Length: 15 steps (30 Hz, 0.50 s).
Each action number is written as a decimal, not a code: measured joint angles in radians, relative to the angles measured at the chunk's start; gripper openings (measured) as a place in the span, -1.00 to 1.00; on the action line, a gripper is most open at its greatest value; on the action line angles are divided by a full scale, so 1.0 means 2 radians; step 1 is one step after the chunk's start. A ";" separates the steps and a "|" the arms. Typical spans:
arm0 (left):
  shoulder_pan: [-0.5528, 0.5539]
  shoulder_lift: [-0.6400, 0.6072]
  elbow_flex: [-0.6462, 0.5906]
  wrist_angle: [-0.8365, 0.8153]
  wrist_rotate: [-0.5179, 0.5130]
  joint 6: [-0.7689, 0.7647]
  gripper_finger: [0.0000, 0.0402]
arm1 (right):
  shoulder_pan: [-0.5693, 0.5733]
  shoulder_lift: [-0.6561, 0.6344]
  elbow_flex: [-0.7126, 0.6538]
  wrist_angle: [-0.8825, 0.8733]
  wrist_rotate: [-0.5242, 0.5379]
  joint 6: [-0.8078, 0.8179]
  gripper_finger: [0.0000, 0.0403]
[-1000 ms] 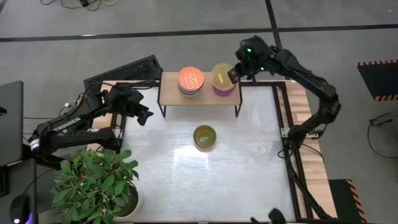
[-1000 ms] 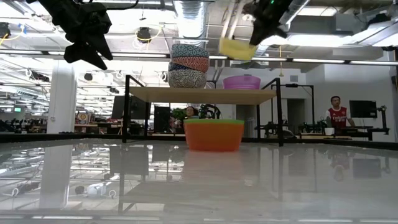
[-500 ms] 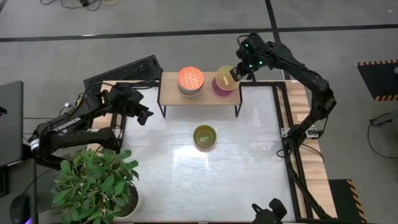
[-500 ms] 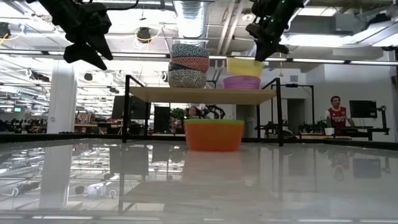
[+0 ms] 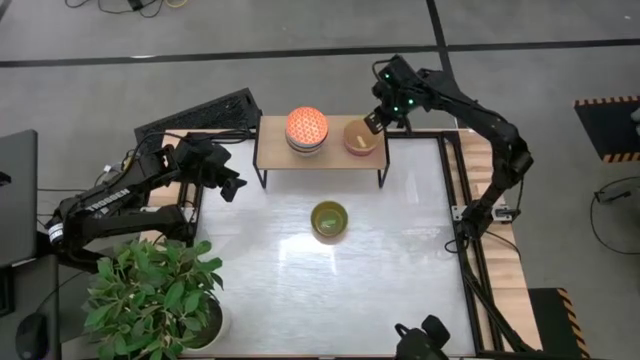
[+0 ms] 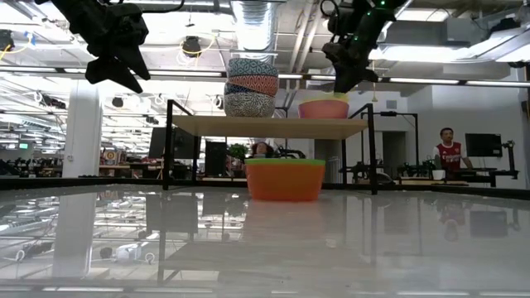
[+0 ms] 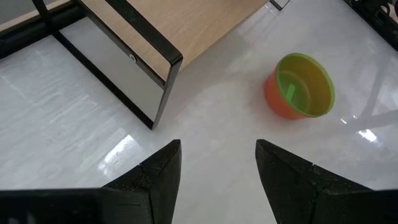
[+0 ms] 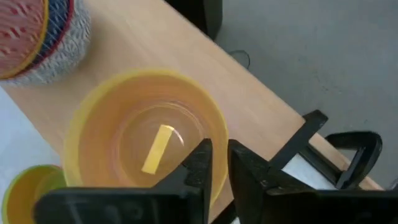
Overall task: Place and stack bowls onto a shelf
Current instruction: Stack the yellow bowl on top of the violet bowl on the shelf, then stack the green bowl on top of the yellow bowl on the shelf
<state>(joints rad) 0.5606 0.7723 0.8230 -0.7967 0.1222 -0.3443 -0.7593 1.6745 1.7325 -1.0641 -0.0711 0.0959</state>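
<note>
The shelf point(image 5: 322, 155) stands at the table's far edge. On its left half is a stack of three patterned bowls point(image 5: 306, 130). On its right half the yellow bowl point(image 5: 360, 136) sits nested in the purple bowl point(image 6: 323, 109). My right gripper point(image 5: 376, 122) is over the yellow bowl's right rim and opening. A bowl with an orange outside and green inside point(image 5: 329, 220) rests on its base on the table in front of the shelf. My left gripper point(image 5: 228, 186) is open and empty above the table, near the shelf's left end. My right gripper is letting go of the yellow bowl's rim point(image 8: 219, 132), one finger point(image 8: 200, 163) inside the bowl and one point(image 8: 247, 169) outside. The fingers come from above, pointing down. The bowl sits upright inside the purple bowl on the shelf.
A potted plant point(image 5: 155, 295) stands at the table's near left corner. The white tabletop point(image 5: 380, 270) lies in front of the shelf. A person in a red shirt point(image 6: 448, 149) is in the room beyond the table.
My right gripper has gone down over the shelf's right half with the yellow bowl. The bowl was tilted above the purple bowl, then rested on it, and now sits level and deep inside it.
</note>
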 joint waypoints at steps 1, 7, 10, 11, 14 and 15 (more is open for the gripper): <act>0.000 0.000 0.000 0.000 0.000 0.000 -0.05 | 0.000 0.000 0.000 0.006 0.000 -0.001 -0.63; 0.000 0.000 0.000 0.000 0.001 0.000 -0.05 | 0.000 -0.022 0.023 0.023 -0.003 0.010 -0.40; 0.000 0.000 0.000 0.000 0.001 0.000 -0.05 | 0.012 -0.046 0.045 0.023 -0.036 0.021 -0.31; 0.000 0.000 0.000 0.000 0.001 0.000 -0.05 | 0.025 -0.059 0.047 0.026 -0.046 0.021 -0.29; 0.000 0.000 0.000 0.000 0.002 0.000 -0.05 | 0.085 -0.088 0.048 0.016 -0.055 0.000 -0.27; 0.000 0.000 0.000 0.000 0.002 0.000 -0.05 | 0.111 -0.092 0.043 0.010 -0.055 -0.014 -0.27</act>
<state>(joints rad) 0.5608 0.7723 0.8230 -0.7967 0.1253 -0.3442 -0.5375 1.4896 1.8181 -1.0436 -0.1813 0.0688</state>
